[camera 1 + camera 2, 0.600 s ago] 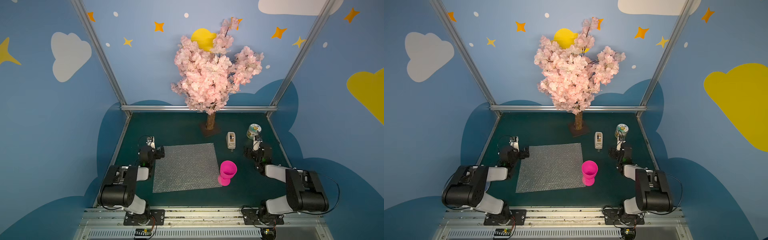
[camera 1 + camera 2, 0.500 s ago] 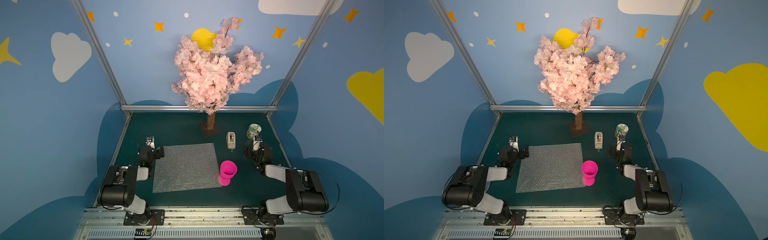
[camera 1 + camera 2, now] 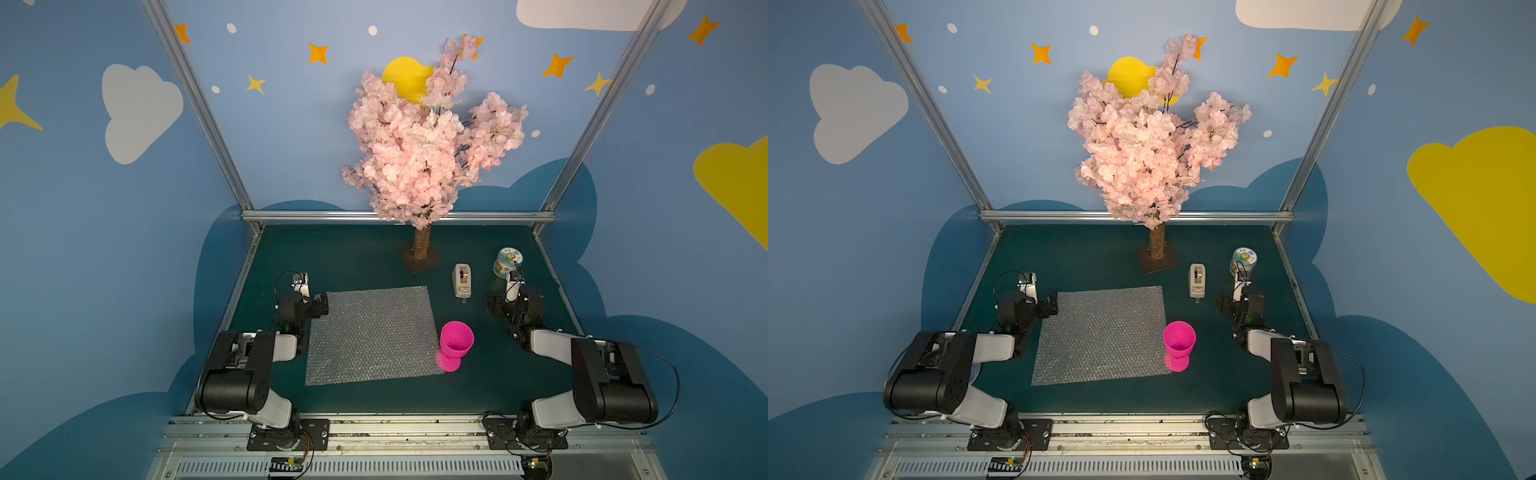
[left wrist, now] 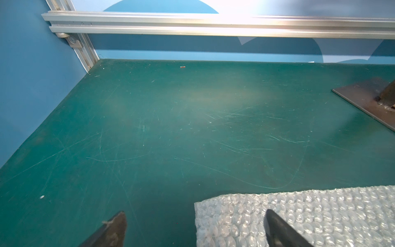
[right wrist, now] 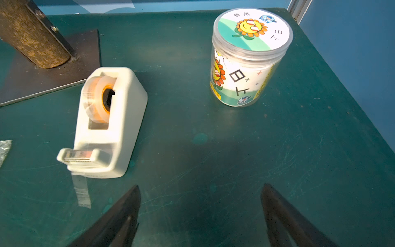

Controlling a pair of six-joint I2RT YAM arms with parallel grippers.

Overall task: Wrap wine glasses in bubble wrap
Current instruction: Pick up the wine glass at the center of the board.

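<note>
In both top views the wrap [image 3: 374,332] [image 3: 1100,332] lies flat on the green table [image 3: 353,257] as a square sheet. The pink goblet [image 3: 455,345] stands upright, mouth up, at the wrap's right edge near its near right corner. Its foot overlaps that edge. The left gripper [image 3: 303,305] sits low at the wrap's far left corner, with one finger reaching over the corner. The right gripper [image 3: 515,303] is well right of the wrap, level with its far edge and apart from the goblet. Just beyond the wrap's far right corner stands a white dispenser [image 3: 461,280], with a jar [image 3: 507,262] farther right. A pink-blossom tree [image 3: 419,145] stands behind the wrap's far edge.

In the left wrist view, the left gripper's dark fingers [image 4: 115,231] are spread wide and grip nothing. One hangs over bare table beside the wrap [image 4: 320,213], the other over the film just inside its corner. I cannot tell whether that one touches it. The tree's base plate [image 4: 367,102] shows past the wrap.

In the right wrist view, the right gripper's fingers [image 5: 284,213] stand wide apart over bare table, holding nothing. Ahead of them are the dispenser [image 5: 109,119] with its roll and the upright jar [image 5: 248,59] with a sunflower lid. A clear tape strip [image 5: 82,192] lies on the table at the dispenser's cutter end. Only a sliver of the wrap's corner [image 5: 4,149] shows.
</note>
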